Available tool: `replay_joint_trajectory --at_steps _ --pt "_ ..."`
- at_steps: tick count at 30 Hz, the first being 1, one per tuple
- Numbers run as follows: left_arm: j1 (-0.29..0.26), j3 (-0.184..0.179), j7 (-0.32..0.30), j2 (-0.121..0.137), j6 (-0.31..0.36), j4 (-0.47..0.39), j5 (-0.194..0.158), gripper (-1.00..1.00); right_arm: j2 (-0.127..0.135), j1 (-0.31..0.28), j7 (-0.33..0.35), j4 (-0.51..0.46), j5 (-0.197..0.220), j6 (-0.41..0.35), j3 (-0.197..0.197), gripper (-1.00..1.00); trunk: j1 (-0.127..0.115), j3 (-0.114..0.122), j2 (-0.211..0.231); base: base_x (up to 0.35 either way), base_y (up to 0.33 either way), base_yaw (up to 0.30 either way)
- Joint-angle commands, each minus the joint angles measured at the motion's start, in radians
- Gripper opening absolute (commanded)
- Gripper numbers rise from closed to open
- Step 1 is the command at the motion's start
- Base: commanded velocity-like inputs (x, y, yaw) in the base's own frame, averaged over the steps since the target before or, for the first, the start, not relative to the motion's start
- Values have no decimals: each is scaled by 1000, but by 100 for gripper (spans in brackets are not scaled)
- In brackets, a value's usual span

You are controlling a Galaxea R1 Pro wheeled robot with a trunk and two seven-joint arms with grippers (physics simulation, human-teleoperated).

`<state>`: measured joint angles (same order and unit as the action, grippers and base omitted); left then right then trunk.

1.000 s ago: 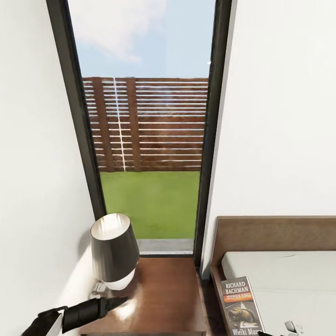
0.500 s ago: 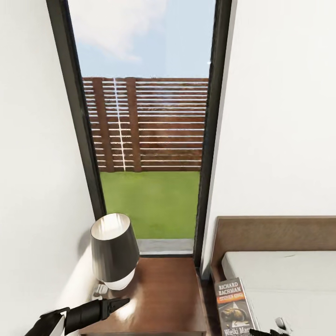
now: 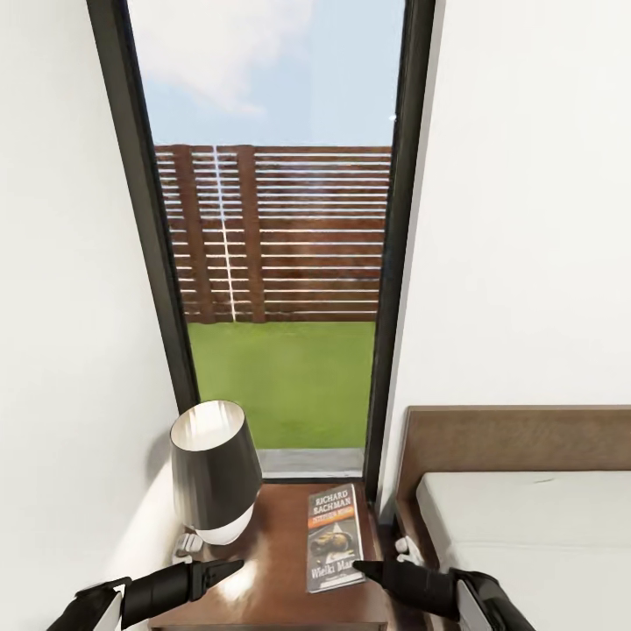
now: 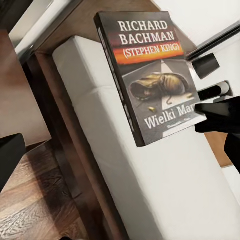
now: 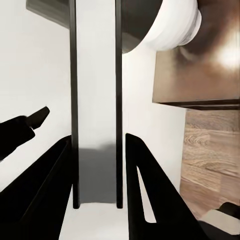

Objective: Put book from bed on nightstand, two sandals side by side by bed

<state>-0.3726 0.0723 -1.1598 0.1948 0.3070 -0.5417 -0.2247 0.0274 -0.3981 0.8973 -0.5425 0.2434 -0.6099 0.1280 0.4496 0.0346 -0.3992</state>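
Book (image 3: 336, 536) above nightstand (image 3: 280, 561), cover up, title end toward window (image 3: 280, 237), near end clamped in right gripper (image 3: 358, 568). Cannot tell whether resting on the wood or held just over it. Seen edge-on in the right wrist view: pale pages between dark covers, one black finger (image 5: 45, 190) on either side, pressed against the covers. In the left wrist view, hangs tilted in front of mattress (image 4: 165, 190), "RICHARD BACHMAN" and the orange band legible, a dark fingertip (image 4: 216, 114) at its lower corner. Left gripper (image 3: 223, 568) low over the near left part of nightstand, close to lamp (image 3: 215, 469), apart from book; open or closed, cannot tell. Lamp at the back left corner, dark shade, white base. Bed (image 3: 526, 526) just right of nightstand, white mattress, brown headboard (image 3: 517, 438) against the wall.
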Motion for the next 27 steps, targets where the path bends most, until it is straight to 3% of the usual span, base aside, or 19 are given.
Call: replay_joint_trajectory --at_steps 1,8,10,13,16,27 --pt "0 1 -3 0 11 0 -4 100 -8 -1 -10 -2 5 -7 2 -100 0 0 -1 0 0 0" --pt "0 1 -3 0 11 0 -4 100 -15 -9 -22 -6 18 -22 3 -100 0 0 -1 0 0 0" --pt "0 1 -3 0 11 0 -4 100 -15 -9 -22 -9 53 -67 4 -100 0 0 -1 0 0 0" --pt "0 1 -3 0 11 0 -5 100 -15 -11 -22 -11 153 -144 4 -100 0 0 -1 0 0 0" --pt "0 1 -3 0 11 0 -5 100 -15 -11 -23 -10 190 -163 4 -100 0 0 -1 0 0 0" --pt "0 1 -3 -3 11 13 -5 100 -14 -10 -15 -10 204 -170 4 -100 0 0 -1 0 0 0"
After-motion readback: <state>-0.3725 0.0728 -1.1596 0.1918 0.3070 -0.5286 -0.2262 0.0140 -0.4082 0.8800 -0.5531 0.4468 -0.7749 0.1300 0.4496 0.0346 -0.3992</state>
